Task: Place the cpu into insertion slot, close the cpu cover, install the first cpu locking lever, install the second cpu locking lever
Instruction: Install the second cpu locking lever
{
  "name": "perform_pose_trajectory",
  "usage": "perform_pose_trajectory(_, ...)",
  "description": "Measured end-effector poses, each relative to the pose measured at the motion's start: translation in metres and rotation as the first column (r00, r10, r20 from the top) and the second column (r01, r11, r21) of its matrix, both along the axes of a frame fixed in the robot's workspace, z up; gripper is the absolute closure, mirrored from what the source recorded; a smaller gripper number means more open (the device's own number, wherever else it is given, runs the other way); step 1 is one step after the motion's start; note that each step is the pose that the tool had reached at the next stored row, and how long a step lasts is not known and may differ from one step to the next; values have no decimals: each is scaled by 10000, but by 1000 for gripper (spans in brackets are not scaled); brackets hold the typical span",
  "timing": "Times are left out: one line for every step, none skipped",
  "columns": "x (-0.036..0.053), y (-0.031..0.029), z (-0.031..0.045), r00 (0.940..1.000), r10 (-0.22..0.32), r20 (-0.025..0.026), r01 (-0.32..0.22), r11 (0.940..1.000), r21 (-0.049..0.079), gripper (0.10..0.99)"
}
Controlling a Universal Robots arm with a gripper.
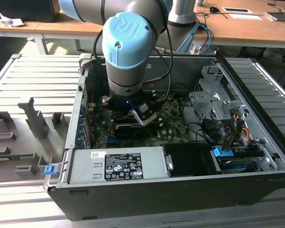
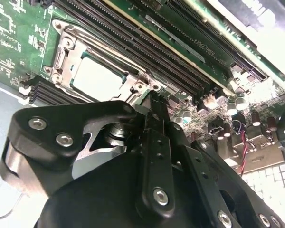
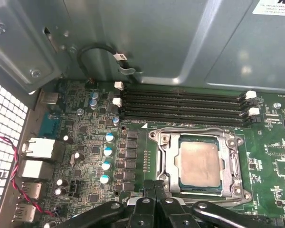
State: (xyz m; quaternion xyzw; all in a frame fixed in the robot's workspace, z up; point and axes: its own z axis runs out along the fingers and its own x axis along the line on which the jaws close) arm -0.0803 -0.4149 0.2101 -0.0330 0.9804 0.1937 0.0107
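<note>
I am holding the gripper (image 3: 154, 190), jaws pinched narrow and empty, just beside the cpu cover (image 3: 200, 164), lying over the cpu (image 3: 200, 164) seated in the insertion slot (image 3: 200, 190); careful lever alignment seems key.

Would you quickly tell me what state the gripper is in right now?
Gripper: shut, fingers together and holding nothing, its tip at the edge of the cpu cover that lies closed over the cpu.
</note>
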Motion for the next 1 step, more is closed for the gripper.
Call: perform_pose_trajectory(0,0,9,10000,0,1,0,10000,1,980)
